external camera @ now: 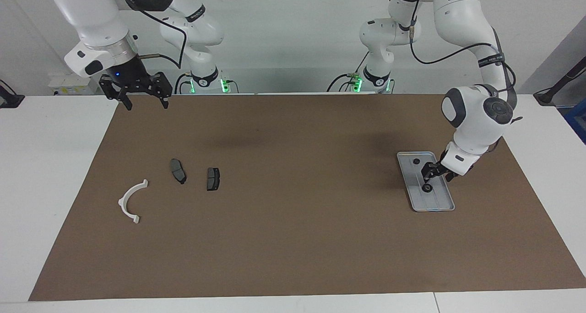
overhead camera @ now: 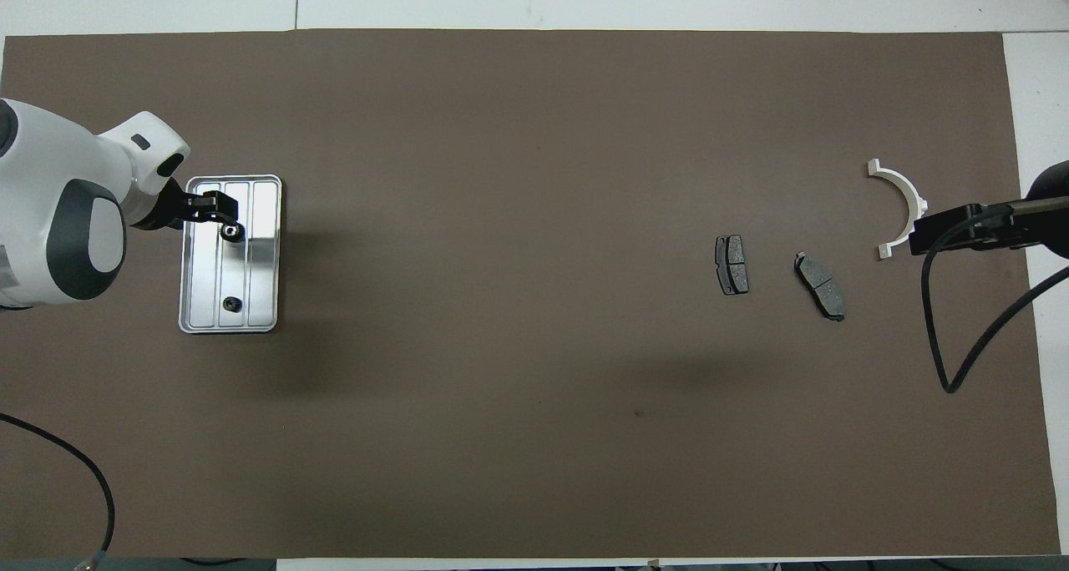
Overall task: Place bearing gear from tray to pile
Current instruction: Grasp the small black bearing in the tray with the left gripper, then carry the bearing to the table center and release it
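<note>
The silver tray (external camera: 437, 204) lies on the brown mat toward the left arm's end of the table; it also shows in the overhead view (overhead camera: 260, 258). Two small dark bearing gears are in it: one (external camera: 427, 187) (overhead camera: 233, 234) right at my left gripper's tip, the other (external camera: 416, 161) (overhead camera: 230, 305) nearer to the robots. My left gripper (external camera: 432, 176) (overhead camera: 219, 218) is low over the tray at the first gear. The pile lies toward the right arm's end: a white half-ring bracket (external camera: 129, 201) (overhead camera: 904, 199) and two dark brake pads (external camera: 178, 170) (external camera: 213, 179). My right gripper (external camera: 144, 103) waits open, high over the mat's edge.
The brown mat (external camera: 293, 221) covers most of the white table. A black cable (overhead camera: 960, 329) hangs from the right arm over the mat's end. Both arm bases stand at the table's robot edge.
</note>
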You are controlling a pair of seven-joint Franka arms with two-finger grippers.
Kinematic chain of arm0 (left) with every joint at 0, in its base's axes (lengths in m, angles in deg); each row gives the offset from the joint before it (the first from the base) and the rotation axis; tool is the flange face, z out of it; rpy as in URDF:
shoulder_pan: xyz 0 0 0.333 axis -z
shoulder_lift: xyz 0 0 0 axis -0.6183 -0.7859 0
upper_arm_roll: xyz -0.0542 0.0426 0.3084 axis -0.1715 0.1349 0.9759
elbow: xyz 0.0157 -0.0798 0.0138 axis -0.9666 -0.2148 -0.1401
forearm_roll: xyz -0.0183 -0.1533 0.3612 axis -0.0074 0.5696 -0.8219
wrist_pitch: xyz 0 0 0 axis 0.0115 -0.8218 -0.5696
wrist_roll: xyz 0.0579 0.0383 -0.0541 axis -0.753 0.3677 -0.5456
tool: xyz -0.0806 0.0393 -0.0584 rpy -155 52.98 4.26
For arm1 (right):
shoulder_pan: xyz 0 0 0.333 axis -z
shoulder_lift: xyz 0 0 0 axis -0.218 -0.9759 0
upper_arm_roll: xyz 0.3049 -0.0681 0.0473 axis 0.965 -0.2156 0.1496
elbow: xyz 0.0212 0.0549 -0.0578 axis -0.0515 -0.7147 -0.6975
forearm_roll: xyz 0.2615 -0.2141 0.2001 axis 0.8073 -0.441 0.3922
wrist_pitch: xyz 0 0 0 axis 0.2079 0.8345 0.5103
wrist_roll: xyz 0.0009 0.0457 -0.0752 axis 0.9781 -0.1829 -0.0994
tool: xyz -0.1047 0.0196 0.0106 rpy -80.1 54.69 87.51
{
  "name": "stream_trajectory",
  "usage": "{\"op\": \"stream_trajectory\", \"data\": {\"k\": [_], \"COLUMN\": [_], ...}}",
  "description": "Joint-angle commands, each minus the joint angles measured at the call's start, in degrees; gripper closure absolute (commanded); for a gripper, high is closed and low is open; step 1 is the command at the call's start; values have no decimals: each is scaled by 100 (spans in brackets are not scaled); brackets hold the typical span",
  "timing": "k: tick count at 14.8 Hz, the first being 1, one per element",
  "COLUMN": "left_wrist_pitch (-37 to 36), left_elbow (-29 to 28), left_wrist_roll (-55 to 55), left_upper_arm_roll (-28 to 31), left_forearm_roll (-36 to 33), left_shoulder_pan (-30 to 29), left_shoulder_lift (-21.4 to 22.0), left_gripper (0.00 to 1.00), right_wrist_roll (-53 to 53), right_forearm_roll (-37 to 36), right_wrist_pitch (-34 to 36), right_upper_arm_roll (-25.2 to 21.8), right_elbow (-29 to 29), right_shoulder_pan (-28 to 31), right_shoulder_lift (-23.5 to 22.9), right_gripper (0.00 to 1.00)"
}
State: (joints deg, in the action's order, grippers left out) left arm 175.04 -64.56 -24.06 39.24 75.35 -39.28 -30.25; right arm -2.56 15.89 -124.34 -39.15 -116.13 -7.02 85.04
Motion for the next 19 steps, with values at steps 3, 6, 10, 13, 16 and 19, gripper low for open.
{"op": "stream_trajectory", "data": {"k": [3, 6, 10, 13, 16, 19], "left_wrist_pitch": [558, 629, 707, 857, 848, 682], "left_elbow": [-248, -301, -415, -556, -556, -416], "left_wrist_roll": [-337, -346, -355, -355, -372, -451], "left_upper_arm_roll": [-7, -7, -15, -15, -15, -15], "left_forearm_roll": [-7, -7, -7, -7, -7, 45], "left_shoulder_pan": [38, 30, 21, 21, 29, 56], "left_shoulder_lift": [-221, -239, -239, -221, -230, -239], "left_gripper": [22, 24, 27, 33, 64, 94], "right_wrist_roll": [53, 62, 36, 1, -8, -26], "right_forearm_roll": [61, 69, 87, 87, 87, 87], "right_wrist_pitch": [-31, -32, -32, -75, -286, -295], "right_upper_arm_roll": [35, 35, 35, 35, 35, 35], "right_elbow": [-125, -142, -169, -169, -169, -169], "right_shoulder_pan": [49, 23, -39, -47, -56, -223], "right_shoulder_lift": [110, 118, 127, 118, 110, 110], "right_gripper": [0, 0, 0, 0, 0, 0]}}
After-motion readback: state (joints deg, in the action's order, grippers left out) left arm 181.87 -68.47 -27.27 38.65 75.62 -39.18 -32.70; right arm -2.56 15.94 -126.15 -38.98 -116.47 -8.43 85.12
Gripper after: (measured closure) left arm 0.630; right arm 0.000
